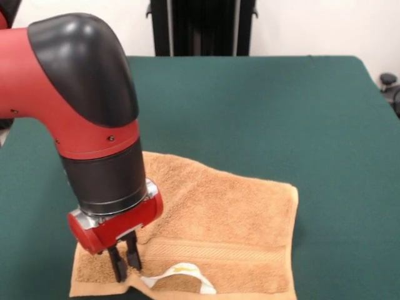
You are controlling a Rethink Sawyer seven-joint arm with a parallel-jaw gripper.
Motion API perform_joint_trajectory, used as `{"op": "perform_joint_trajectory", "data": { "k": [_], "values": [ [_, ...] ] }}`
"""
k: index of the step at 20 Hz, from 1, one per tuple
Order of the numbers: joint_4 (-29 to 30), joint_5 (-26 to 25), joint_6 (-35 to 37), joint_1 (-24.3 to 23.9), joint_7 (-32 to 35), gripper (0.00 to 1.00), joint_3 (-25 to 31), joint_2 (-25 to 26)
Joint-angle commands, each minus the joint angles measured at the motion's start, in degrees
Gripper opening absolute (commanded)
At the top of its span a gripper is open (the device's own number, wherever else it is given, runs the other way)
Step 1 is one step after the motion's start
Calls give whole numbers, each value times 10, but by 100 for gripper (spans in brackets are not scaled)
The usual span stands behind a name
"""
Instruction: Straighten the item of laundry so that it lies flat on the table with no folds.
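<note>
Label (185, 275) and folded front hem sit nearest me; towel (219, 219) lies on table (262, 106), mostly flat; gripper (125, 264) pinches towel's front edge, fingers nearly closed; I advise dragging outward, low and slow, unfolding the hem.

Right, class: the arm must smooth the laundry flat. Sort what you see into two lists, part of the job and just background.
Part of the job:
- tan-orange terry hand towel with white label
- dark green felt-covered table
- red and black arm's gripper, fingers down on the towel

Just background:
- black stand behind the table
- dark object at the right edge
</note>
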Motion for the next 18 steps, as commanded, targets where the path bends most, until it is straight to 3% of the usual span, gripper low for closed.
{"op": "perform_joint_trajectory", "data": {
  "k": [1, 12, 13, 17, 18],
  "values": [
    [-48, 7, 66, 31, -190, 0, 22, 2],
    [-41, 6, 74, 32, -216, 0, 13, 1],
    [-32, 10, 75, 30, -224, 100, 14, -1],
    [-23, 0, 92, 38, -239, 100, 3, -15],
    [-21, 0, 98, 40, -204, 100, -9, -21]
  ]
}}
